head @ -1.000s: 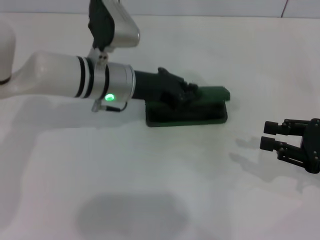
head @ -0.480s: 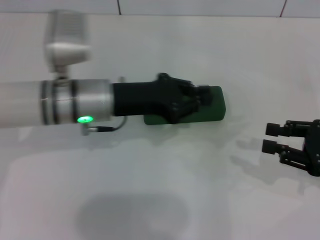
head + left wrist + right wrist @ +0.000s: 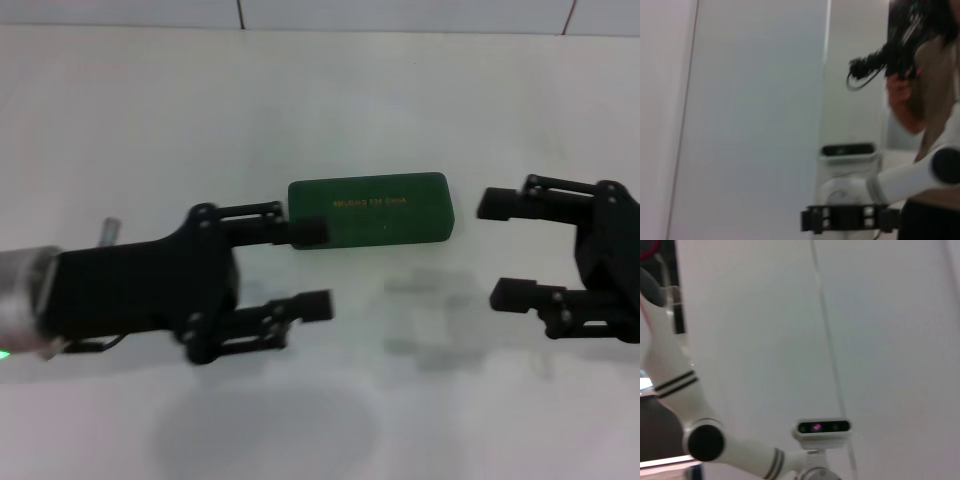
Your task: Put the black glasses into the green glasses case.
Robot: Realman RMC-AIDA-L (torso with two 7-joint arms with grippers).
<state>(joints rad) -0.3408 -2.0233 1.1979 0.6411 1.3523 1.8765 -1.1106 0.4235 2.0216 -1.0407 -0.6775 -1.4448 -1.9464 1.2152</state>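
The green glasses case (image 3: 370, 208) lies closed on the white table, lid down with the gold lettering facing up. The black glasses are out of view. My left gripper (image 3: 320, 268) is open and empty, just left of and nearer than the case; its far fingertip (image 3: 312, 230) is level with the case's left end. My right gripper (image 3: 495, 250) is open and empty, to the right of the case and apart from it. Neither wrist view shows the case or the glasses.
The white table (image 3: 330, 100) reaches back to a tiled wall. The wrist views face walls and the wrist camera on my opposite arm. A person (image 3: 920, 75) stands at the side in the left wrist view.
The case lid went from raised to shut under my left gripper. That gripper then drew back left and nearer and opened. My right gripper moved left toward the case and looks larger.
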